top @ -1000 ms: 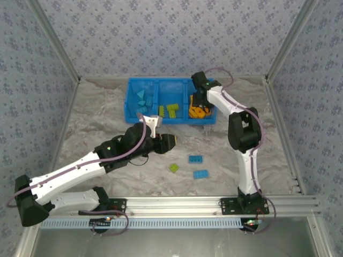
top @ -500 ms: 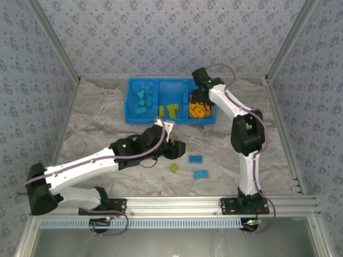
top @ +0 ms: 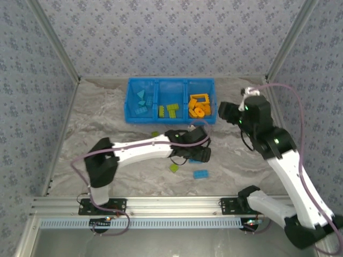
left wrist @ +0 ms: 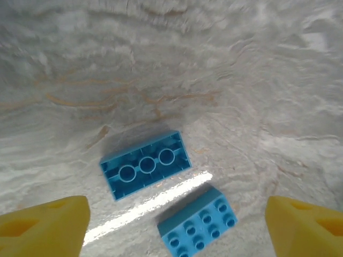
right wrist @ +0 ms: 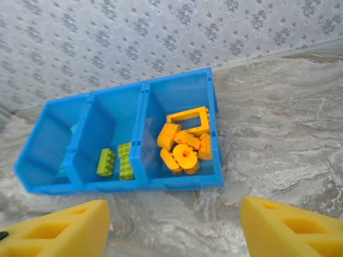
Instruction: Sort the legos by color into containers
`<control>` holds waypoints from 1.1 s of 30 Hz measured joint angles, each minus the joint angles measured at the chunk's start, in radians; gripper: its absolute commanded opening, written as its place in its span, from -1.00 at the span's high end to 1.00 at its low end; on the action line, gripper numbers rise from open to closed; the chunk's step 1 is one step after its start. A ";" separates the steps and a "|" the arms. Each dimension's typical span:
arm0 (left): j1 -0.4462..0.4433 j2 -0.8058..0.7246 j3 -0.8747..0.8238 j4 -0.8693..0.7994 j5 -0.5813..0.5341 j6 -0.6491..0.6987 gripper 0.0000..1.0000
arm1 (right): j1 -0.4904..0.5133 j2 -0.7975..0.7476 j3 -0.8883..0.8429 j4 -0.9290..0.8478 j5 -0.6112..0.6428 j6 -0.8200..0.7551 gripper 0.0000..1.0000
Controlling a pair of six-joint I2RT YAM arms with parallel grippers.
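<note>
My left gripper [left wrist: 174, 231] hangs open just above two blue legos on the table. One lies upside down [left wrist: 144, 165] and the other studs up [left wrist: 198, 226], both between its yellow fingertips [left wrist: 45, 227]. From above, that gripper [top: 199, 154] covers one blue brick, with the other [top: 201, 174] just in front and a lime green brick [top: 174, 167] to its left. The blue bin [top: 171, 88] holds teal legos [top: 141, 100] in its left container, green [top: 170, 110] in the middle and orange [top: 200, 105] in the right. My right gripper [top: 225, 111] is open and empty, right of the bin.
A small green piece [top: 155, 134] lies in front of the bin, beside my left forearm. In the right wrist view the bin [right wrist: 177, 184] sits ahead of the open right gripper [right wrist: 176, 230], with bare marbled table to its right. Patterned walls close in the table.
My left arm swung right and forward over the blue bricks, and its jaws opened wide. My right gripper pulled back out of the orange compartment to the right of the bin.
</note>
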State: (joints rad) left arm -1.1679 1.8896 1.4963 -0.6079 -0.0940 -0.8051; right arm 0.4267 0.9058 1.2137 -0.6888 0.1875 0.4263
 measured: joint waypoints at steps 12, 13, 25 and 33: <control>0.000 0.216 0.201 -0.240 -0.036 -0.138 -0.95 | 0.008 -0.251 -0.077 -0.128 -0.147 -0.001 -0.48; 0.000 0.219 0.215 -0.246 -0.036 -0.144 -0.95 | 0.008 -0.254 -0.088 -0.131 -0.159 -0.001 -0.48; 0.001 0.328 0.250 -0.254 -0.011 -0.173 -0.62 | 0.008 -0.263 -0.104 -0.147 -0.204 0.000 -0.47; 0.009 0.329 0.250 -0.260 -0.031 -0.174 -0.15 | 0.008 -0.261 -0.104 -0.146 -0.212 0.003 -0.46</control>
State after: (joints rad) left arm -1.1587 2.2185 1.7462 -0.8677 -0.1249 -0.9787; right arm 0.4347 0.6449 1.1095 -0.8352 -0.0246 0.4297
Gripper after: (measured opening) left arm 0.644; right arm 0.731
